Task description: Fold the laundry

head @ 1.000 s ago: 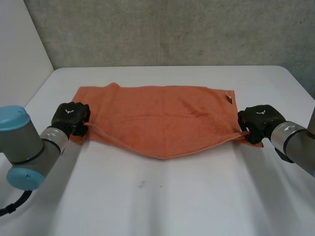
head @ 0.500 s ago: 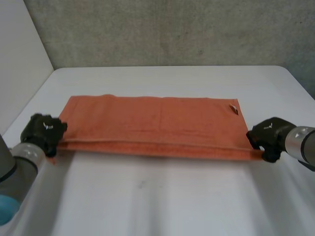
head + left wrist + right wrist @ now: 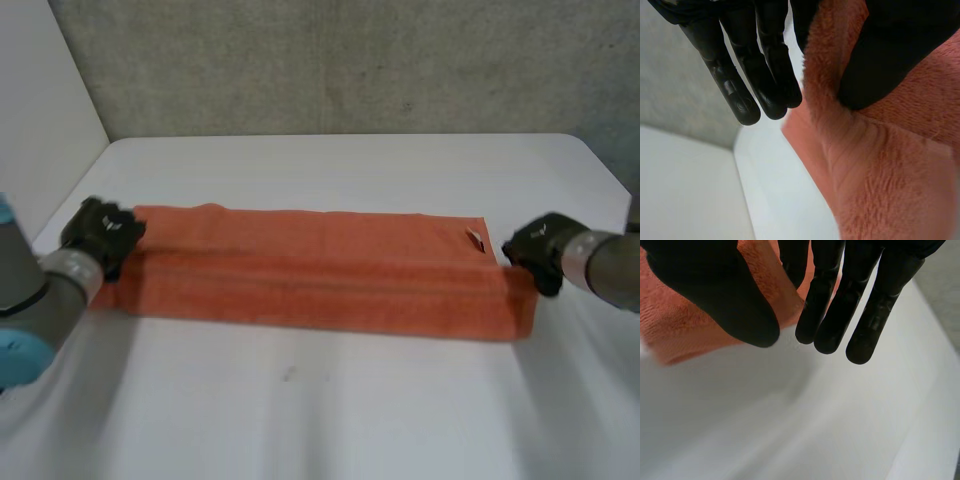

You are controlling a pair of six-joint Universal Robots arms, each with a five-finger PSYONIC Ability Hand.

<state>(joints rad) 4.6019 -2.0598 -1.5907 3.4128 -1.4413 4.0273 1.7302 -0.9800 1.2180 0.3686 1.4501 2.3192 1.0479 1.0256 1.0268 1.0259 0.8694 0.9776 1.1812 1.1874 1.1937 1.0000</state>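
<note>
**Fold in progress.** An orange towel (image 3: pixel 320 285) lies as a long, doubled band across the middle of the white surface (image 3: pixel 330 410), reaching from near the left edge to near the right edge.

The left hand (image 3: pixel 100 232) pinches the band's left end between its thumb and straight fingers. The right hand (image 3: pixel 538 248) takes the right-end corner the same way, with its thumb laid over the cloth.

The step in hand is judged to be laying down the lengthwise fold. To do it well:
- Hold the band taut between the hands.
- Lower both ends together.
- Release only once the long edges lie flush.

The cloth is thick, fuzzy terry that puckers at each pinch. The surface is smooth and matte, so the towel should slide easily. A small pale mark (image 3: pixel 476 239) near the right end may be a sewn label.
</note>
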